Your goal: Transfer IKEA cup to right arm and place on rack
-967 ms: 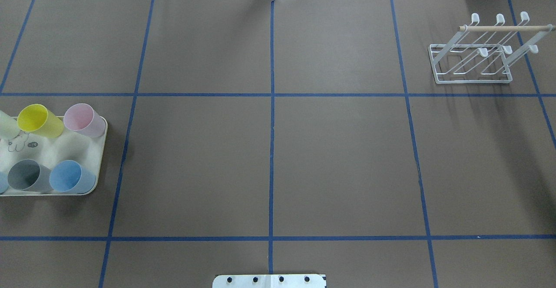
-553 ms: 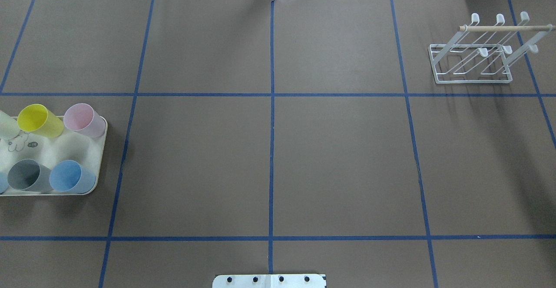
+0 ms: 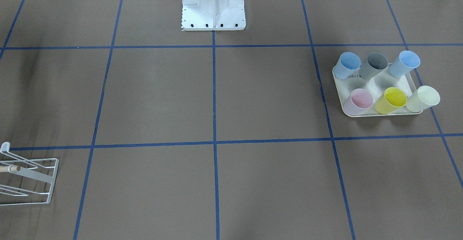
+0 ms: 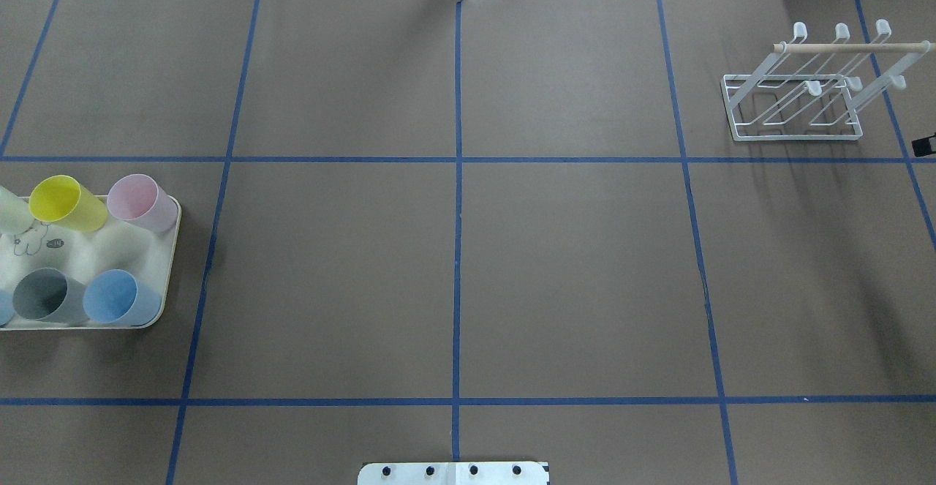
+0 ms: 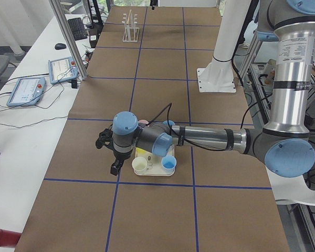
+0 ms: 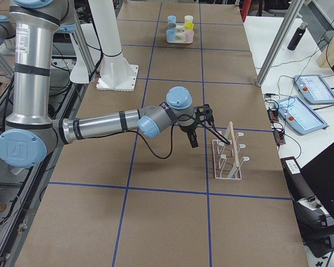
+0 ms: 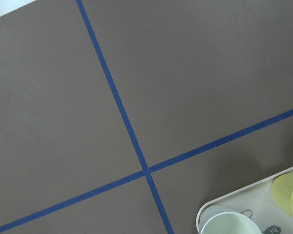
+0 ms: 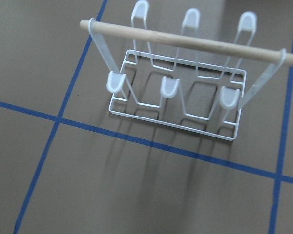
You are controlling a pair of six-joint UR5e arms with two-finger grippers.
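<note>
Right jaws newly in view beside white wire rack

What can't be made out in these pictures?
- Left gripper: shows only small in the left side view; open or shut unclear.
- Right gripper: small in the right side view, a mere sliver at the overhead's right edge; state unclear.
- Rack: cut off by the front view's left edge.
- Tray: cut by the overhead's left edge, along with the pale cup.
</note>
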